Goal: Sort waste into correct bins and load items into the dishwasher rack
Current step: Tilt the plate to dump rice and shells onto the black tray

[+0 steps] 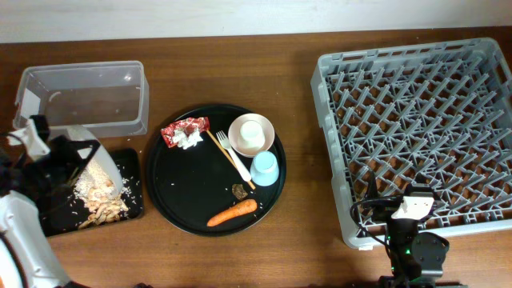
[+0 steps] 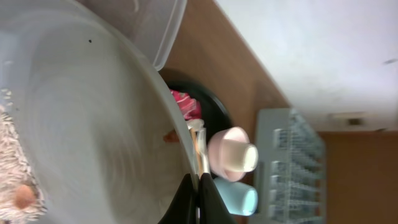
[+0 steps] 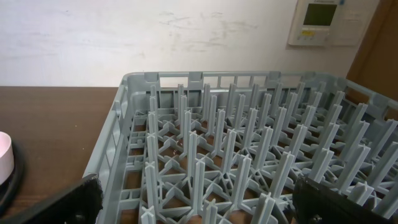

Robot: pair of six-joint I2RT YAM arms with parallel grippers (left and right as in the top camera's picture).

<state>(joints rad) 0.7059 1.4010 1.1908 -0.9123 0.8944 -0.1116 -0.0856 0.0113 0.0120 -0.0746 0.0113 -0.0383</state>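
My left gripper (image 1: 69, 160) is shut on the rim of the pale grey plate (image 1: 92, 154) and holds it tilted over the flat black tray (image 1: 132, 164), where rice and beige scraps (image 1: 100, 196) lie. In the left wrist view the fingers (image 2: 198, 194) pinch the plate (image 2: 81, 106), and some rice (image 2: 12, 168) still clings to it. The clear tub (image 1: 84, 96) stands behind. My right gripper (image 1: 410, 206) is open and empty at the front edge of the dishwasher rack (image 1: 420, 120); its wrist view shows its fingers (image 3: 199, 211) spread over the rack (image 3: 249, 137).
The round black tray (image 1: 180, 188) holds the red-and-white wrapper (image 1: 186, 133), a white fork (image 1: 232, 156), the bowl (image 1: 238, 128) with the white cup (image 1: 251, 136) in it, the blue cup (image 1: 265, 169), a brown lump (image 1: 239, 190) and the carrot (image 1: 233, 213).
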